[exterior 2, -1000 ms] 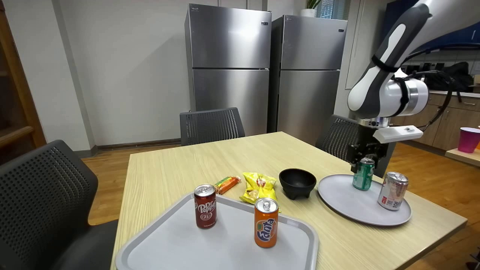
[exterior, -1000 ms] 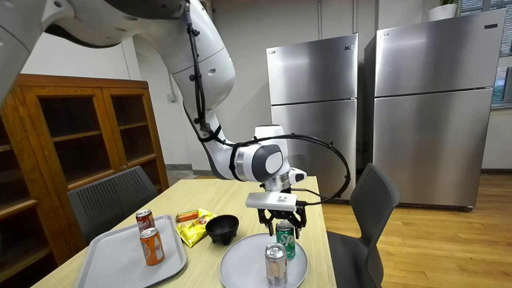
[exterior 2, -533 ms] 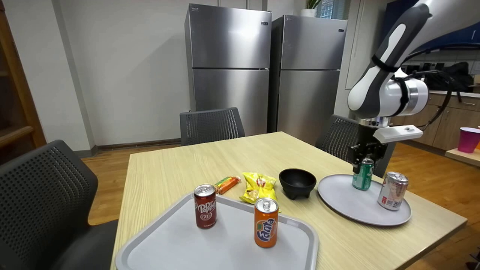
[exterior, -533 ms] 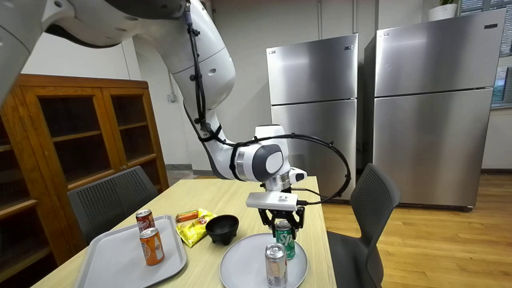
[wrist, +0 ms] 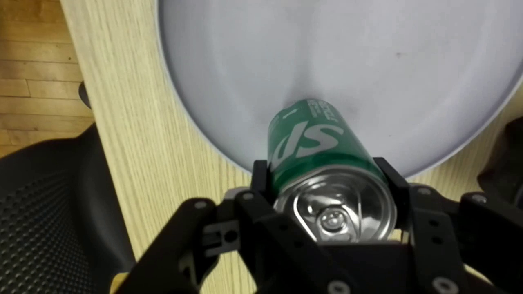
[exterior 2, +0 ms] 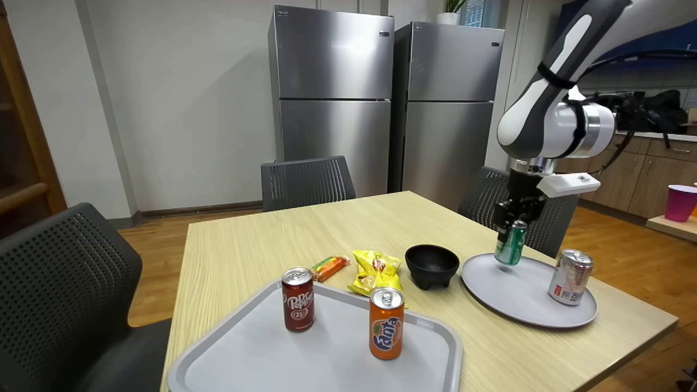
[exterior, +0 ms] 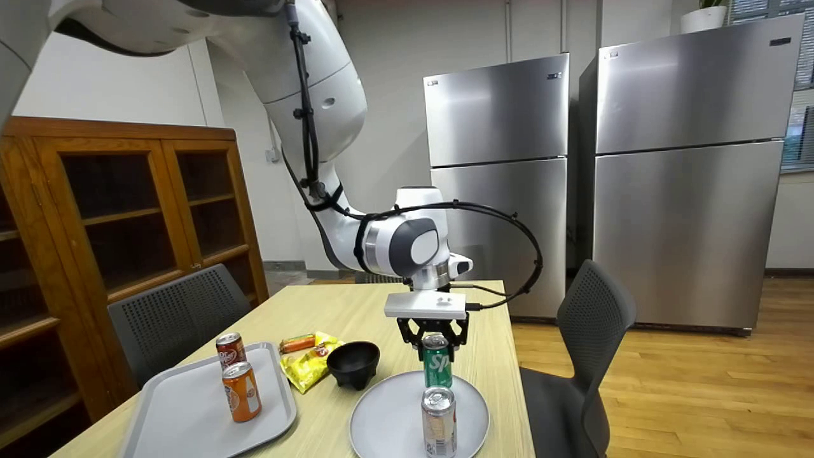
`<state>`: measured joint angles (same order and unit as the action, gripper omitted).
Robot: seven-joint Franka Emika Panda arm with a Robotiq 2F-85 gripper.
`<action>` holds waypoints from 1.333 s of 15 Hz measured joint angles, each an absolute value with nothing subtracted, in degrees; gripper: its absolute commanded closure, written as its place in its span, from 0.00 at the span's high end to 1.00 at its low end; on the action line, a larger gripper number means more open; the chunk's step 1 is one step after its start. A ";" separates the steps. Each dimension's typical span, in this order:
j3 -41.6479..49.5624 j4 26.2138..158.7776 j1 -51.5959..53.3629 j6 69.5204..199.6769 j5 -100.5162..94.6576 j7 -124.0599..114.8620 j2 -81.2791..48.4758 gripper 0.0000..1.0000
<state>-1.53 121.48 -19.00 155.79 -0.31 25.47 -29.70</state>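
Note:
A green Sprite can (wrist: pixel 314 139) is clasped between both fingers (wrist: pixel 260 175) of my gripper (wrist: pixel 322 171), which grips it near its silver top. In an exterior view the can (exterior 2: pixel 511 246) hangs slightly tilted, a little above the round grey plate (exterior 2: pixel 506 288). Below the can in the wrist view, the plate (wrist: pixel 367 61) shows a faint shadow. A silver-white can (exterior: pixel 439 425) stands upright on the plate and hides part of the plate behind it. My gripper (exterior: pixel 436 353) points downward in both exterior views.
A black bowl (exterior 2: pixel 432 267) sits beside the plate, then a yellow snack bag (exterior 2: pixel 375 269) and an orange wrapped snack (exterior 2: pixel 330 267). The grey tray (exterior 2: pixel 326 370) carries a Dr Pepper can (exterior 2: pixel 298 299) and a Fanta can (exterior 2: pixel 386 329). A dark chair (exterior: pixel 585 356) adjoins the table edge.
My gripper has narrowed onto the Sprite can. Since half a second ago it has risen with the can off the plate, shifting towards the bowl side.

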 measured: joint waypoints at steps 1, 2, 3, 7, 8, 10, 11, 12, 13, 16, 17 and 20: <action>-2.70 121.87 -19.62 155.77 0.35 27.03 -28.73 0.38; -3.81 122.40 -20.14 155.76 1.06 28.57 -27.68 0.38; -4.74 122.98 -20.49 155.76 1.72 29.97 -26.63 0.38; -7.66 125.91 -20.88 155.75 4.58 34.99 -22.29 0.38; -8.23 126.80 -20.84 155.76 5.16 35.96 -21.21 0.38; -9.14 128.76 -20.42 155.76 6.15 37.71 -19.11 0.38; -9.41 129.75 -19.93 155.76 6.55 38.35 -18.10 0.38; -9.63 130.67 -19.28 155.78 6.94 38.94 -17.21 0.38; -9.86 131.55 -18.47 155.78 7.20 39.34 -16.31 0.38; -10.25 133.96 -15.15 155.84 7.76 39.80 -13.82 0.38; -10.41 134.74 -14.00 155.89 7.86 39.86 -13.05 0.38; -10.77 137.00 -10.31 156.31 7.90 39.86 -10.93 0.38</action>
<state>-10.77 137.00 -10.31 156.31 7.90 39.86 -10.93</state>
